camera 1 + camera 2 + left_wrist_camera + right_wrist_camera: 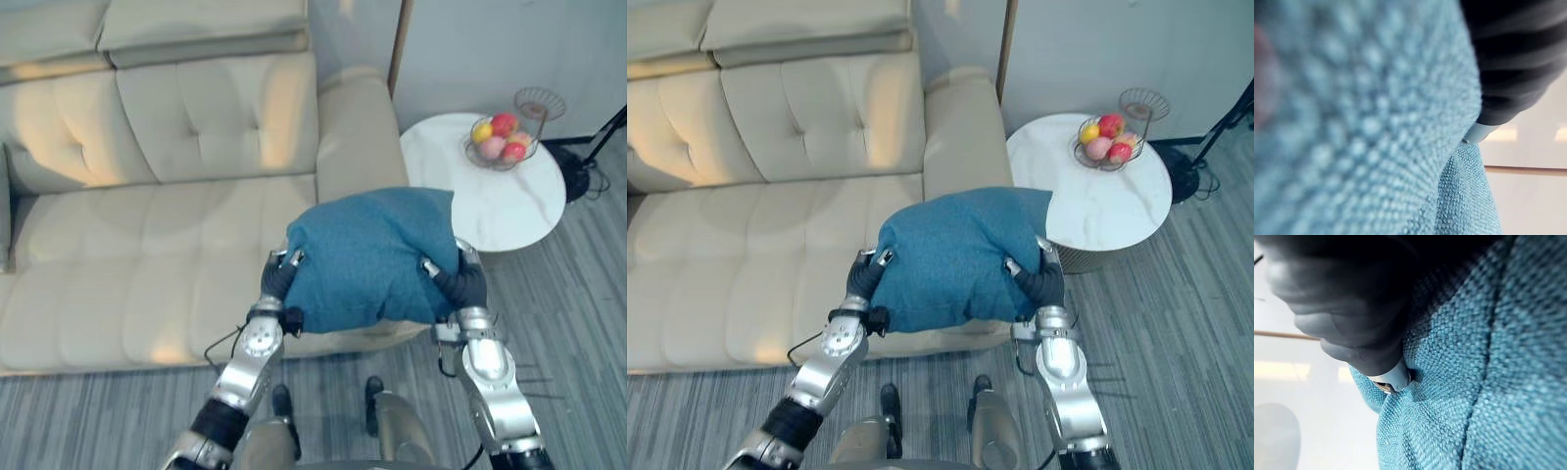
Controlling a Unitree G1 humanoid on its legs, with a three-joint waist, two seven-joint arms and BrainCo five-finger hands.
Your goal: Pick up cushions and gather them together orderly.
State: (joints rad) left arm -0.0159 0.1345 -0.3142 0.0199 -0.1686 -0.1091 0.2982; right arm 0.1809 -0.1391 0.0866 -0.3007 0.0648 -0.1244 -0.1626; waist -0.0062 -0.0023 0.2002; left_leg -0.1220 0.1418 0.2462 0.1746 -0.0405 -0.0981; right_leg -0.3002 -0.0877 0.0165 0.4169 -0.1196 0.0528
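A teal blue cushion is held in the air between my two hands, over the front edge of the beige sofa near its right armrest. My left hand grips the cushion's left side, with a fingertip pressed over the left edge. On the cushion's right side, my right hand has a finger hooked over the fabric. In the left wrist view the teal weave lies right against my left hand. The right wrist view shows my right hand dug into a fold of the cushion.
A round white side table stands right of the sofa, carrying a wire basket of fruit. A black stand's leg reaches the floor at the far right. Grey striped floor lies in front of the sofa.
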